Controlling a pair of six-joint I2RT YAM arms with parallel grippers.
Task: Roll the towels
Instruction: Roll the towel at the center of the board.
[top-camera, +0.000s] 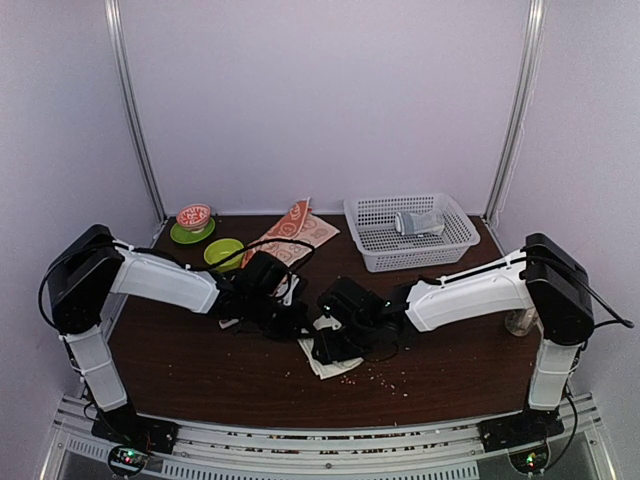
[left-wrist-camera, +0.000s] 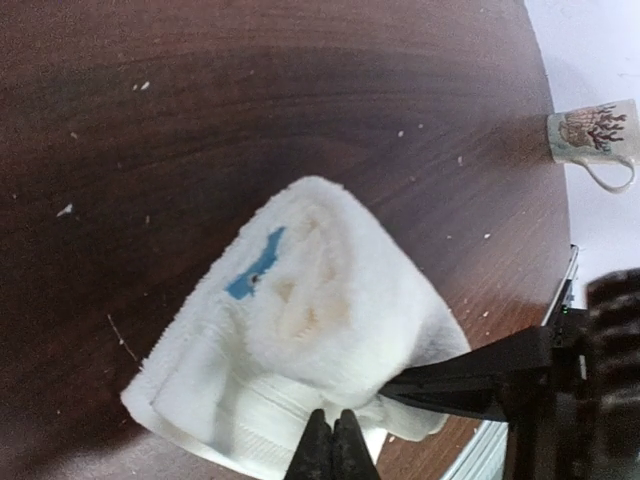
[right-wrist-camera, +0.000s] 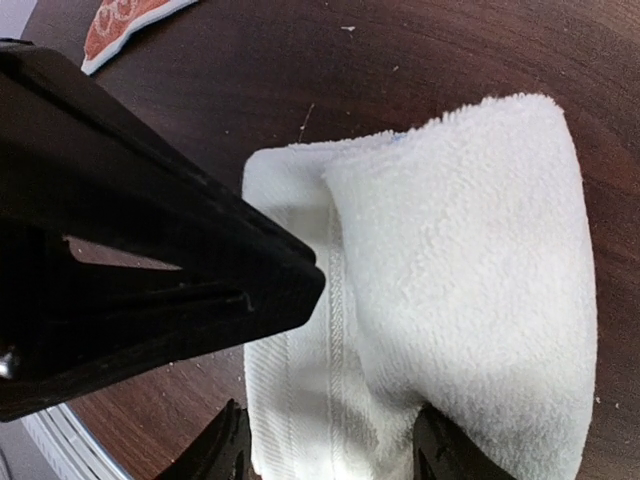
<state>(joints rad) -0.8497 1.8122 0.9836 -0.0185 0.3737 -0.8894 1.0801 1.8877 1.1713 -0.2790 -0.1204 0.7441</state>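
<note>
1. The white towel (left-wrist-camera: 330, 300) lies mid-table between the two arms. It is partly rolled, with a thick roll along one side and a flat tail spread beside it. A small blue mark (left-wrist-camera: 255, 268) shows where roll and tail meet.
2. The left gripper (left-wrist-camera: 335, 450) hovers above the tail's outer hem, on the side of the white towel away from the roll. Its jaws are pressed together. No cloth is pinched between them.
3. The right gripper (right-wrist-camera: 335, 455) is at one end of the white towel with its jaws spread wide. One finger stands by the tail's hem and the other at the foot of the roll. It grips nothing.
4. The roll's long axis runs straight away from the right gripper and crosswise to the left one. From the left gripper, the roll lies ahead, across the flat tail.
5. Only the right gripper touches the white towel. The next turn probably has to carry the roll over the tail toward the left gripper, so those shut jaws would need to clear the hem first.
6. The orange towel (top-camera: 297, 230) lies well behind the white towel, crumpled and not yet rolled.
7. The basket (top-camera: 400, 262) stands behind and to the right of the white towel, and a mug (left-wrist-camera: 590, 135) stands well to its right.
</note>
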